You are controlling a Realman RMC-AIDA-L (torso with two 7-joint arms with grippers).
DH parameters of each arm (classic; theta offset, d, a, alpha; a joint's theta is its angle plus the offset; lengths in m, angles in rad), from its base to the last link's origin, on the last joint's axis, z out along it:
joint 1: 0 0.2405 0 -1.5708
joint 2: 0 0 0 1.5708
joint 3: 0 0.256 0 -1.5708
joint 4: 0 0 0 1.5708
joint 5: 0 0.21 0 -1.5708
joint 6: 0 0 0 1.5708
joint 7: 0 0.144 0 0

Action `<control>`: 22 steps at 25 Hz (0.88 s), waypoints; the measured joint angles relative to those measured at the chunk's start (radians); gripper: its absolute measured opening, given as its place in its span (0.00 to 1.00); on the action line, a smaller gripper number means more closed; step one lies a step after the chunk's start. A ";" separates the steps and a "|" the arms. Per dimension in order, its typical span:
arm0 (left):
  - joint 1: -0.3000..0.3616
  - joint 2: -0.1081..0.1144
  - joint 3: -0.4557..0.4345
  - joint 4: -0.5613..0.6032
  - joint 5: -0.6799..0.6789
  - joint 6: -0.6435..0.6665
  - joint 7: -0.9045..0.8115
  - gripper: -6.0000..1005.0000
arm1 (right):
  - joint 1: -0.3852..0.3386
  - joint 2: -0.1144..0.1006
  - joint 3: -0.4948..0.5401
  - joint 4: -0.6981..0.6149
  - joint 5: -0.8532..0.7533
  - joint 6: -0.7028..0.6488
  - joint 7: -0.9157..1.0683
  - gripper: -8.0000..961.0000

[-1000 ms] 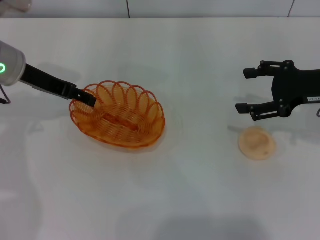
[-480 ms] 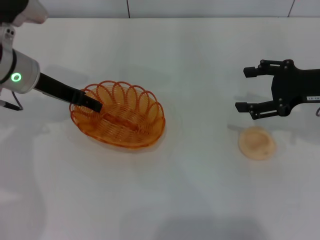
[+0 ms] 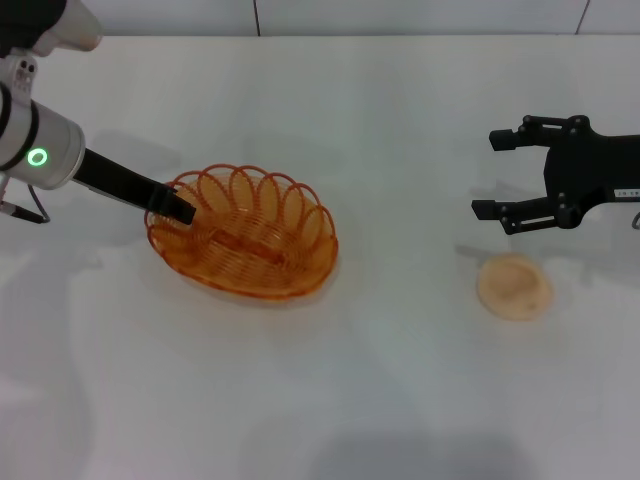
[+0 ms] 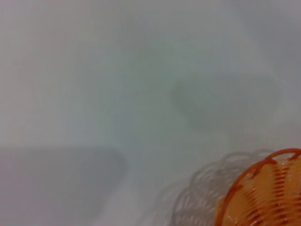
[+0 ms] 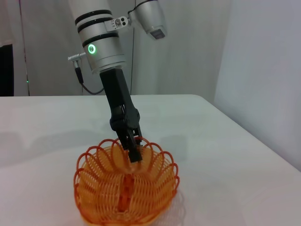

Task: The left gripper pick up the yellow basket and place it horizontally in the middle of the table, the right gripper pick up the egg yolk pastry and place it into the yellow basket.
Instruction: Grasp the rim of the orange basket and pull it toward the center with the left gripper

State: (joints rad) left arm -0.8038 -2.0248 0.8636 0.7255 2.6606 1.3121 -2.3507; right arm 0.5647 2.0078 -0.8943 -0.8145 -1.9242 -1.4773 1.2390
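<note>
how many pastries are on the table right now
1. The egg yolk pastry lies on the table at the robot's right, just in front of the open right gripper and well apart from the yellow basket, which holds none.

The yellow basket [image 5: 126, 188] sat on the white table [image 5: 225, 160], its scalloped rim facing the camera end-on. The left gripper [image 5: 133, 149] reached down from a white-and-black banded arm [image 5: 99, 44] carrying a lit green ring, and its black fingers were closing on the basket's far rim, one tip inside the bowl. A pale wall and curtain stood behind the table's rounded far edge.
</note>
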 joint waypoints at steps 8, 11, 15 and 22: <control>0.003 0.000 0.000 0.000 -0.003 0.002 0.002 0.26 | -0.001 0.000 0.000 -0.001 0.002 0.000 0.000 0.91; 0.004 0.000 -0.002 0.000 -0.004 0.003 0.002 0.18 | -0.001 0.001 0.000 -0.001 0.002 0.000 0.000 0.91; 0.009 0.000 -0.006 0.002 -0.026 0.010 -0.003 0.12 | -0.001 0.001 0.003 -0.002 0.002 0.000 0.000 0.91; 0.019 0.000 -0.006 0.049 -0.072 0.074 -0.121 0.11 | -0.006 0.002 0.012 -0.023 0.005 0.001 0.000 0.91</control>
State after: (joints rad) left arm -0.7853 -2.0249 0.8581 0.7742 2.5883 1.3864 -2.4715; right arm 0.5583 2.0094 -0.8823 -0.8372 -1.9195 -1.4768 1.2395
